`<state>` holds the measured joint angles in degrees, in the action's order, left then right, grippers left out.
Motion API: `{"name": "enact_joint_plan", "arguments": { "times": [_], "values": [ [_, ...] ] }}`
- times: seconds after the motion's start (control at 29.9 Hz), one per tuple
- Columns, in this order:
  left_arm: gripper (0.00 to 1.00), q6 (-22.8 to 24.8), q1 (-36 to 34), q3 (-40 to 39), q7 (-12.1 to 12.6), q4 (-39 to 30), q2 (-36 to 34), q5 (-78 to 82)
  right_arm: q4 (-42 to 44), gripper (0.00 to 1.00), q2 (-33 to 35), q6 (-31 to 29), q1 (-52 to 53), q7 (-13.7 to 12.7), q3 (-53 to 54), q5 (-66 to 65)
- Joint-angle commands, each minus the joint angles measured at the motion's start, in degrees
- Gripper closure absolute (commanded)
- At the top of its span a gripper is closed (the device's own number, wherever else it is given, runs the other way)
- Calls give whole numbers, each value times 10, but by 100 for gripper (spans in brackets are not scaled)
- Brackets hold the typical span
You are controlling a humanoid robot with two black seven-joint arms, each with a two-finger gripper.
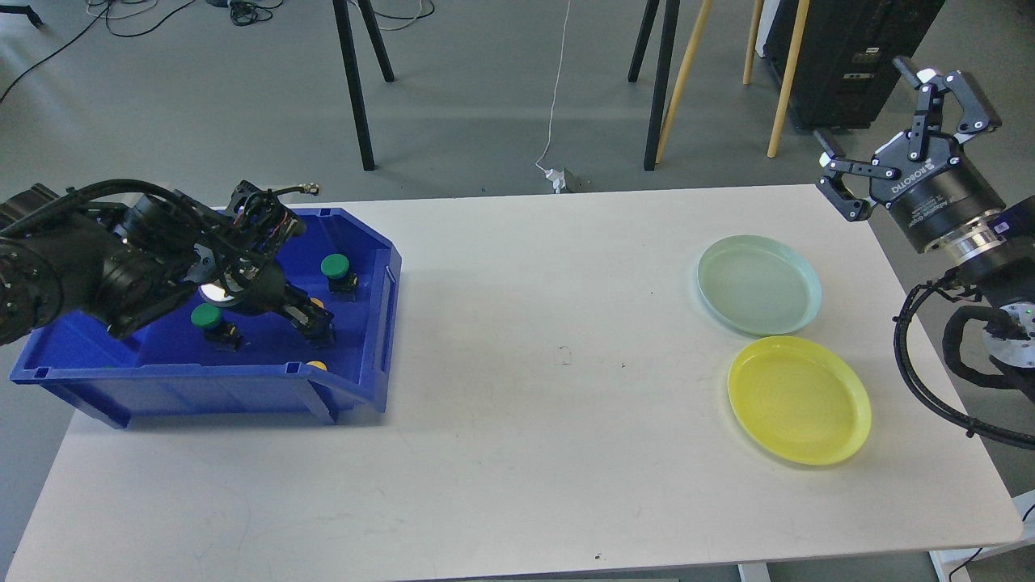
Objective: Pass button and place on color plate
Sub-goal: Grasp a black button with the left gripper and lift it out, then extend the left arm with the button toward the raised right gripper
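Note:
A blue bin stands at the table's left and holds several push buttons. A green button sits at the back and another green button to the left. A yellow button peeks over the front wall. My left gripper reaches down inside the bin over a second yellow button, which is mostly hidden; its dark fingers cannot be told apart. My right gripper is open and empty, raised beyond the table's far right corner. A pale green plate and a yellow plate lie at the right.
The white table has its edges near both plates on the right. Chair and easel legs stand on the floor behind the table. My right arm's cables hang beside the table's right edge.

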<state>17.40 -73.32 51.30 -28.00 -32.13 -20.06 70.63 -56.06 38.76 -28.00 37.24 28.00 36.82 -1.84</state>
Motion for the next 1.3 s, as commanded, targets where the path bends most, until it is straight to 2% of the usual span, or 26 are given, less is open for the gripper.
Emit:
{"name": "enact_joint_plan", "arguments": {
  "times": [0.0, 0.1, 0.2, 0.27, 0.33, 0.43, 0.53, 0.63, 0.7, 0.77, 0.87, 0.97, 1.1, 1.27],
  "values": [
    [92, -1, -2, 2, 0, 1, 1, 19, 0, 0, 0, 0, -5, 0, 1, 0],
    [98, -1, -2, -1, 0, 1, 0, 49, 0, 0, 0, 0, -6, 0, 1, 0],
    [98, 0, -17, -8, 0, -17, -15, 55, 1, 0, 0, 0, -6, 0, 1, 0],
    [98, 0, -59, -11, 0, -70, -54, 54, 1, 0, 1, 0, -7, 0, 1, 0],
    [98, 1, -116, -36, 0, -169, -116, 54, 1, 0, 3, 0, -8, 0, 1, 0],
    [98, 11, -183, -109, 0, -299, -210, 54, -1, 0, 3, 0, -13, 0, 2, 1],
    [98, 42, -208, -197, 0, -369, -269, 53, -5, 0, 9, 0, -19, 0, 5, 4],
    [97, 74, -190, -322, 0, -416, -287, 10, -55, 0, 46, 0, -22, 0, 9, 5],
    [97, 70, -138, -382, 0, -423, -262, -78, -117, 0, 89, 0, -27, 0, 2, 3],
    [96, 55, -101, -425, 0, -407, -196, -152, -176, 0, 132, 42, -31, 0, -1, -5],
    [96, 12, -50, -464, 0, -337, -71, -204, -245, 0, 186, 84, -50, 0, -9, -9],
    [95, -15, 5, -505, 0, -247, 46, -208, -287, 0, 220, 89, -70, 0, -13, -30],
    [95, -14, 55, -572, 0, -161, 125, -205, -300, 0, 214, 88, -83, 0, -34, -66],
    [95, -15, 62, -605, 0, -147, 143, -205, -310, 0, 168, 84, -82, -7, -42, -71]
  ]
}}
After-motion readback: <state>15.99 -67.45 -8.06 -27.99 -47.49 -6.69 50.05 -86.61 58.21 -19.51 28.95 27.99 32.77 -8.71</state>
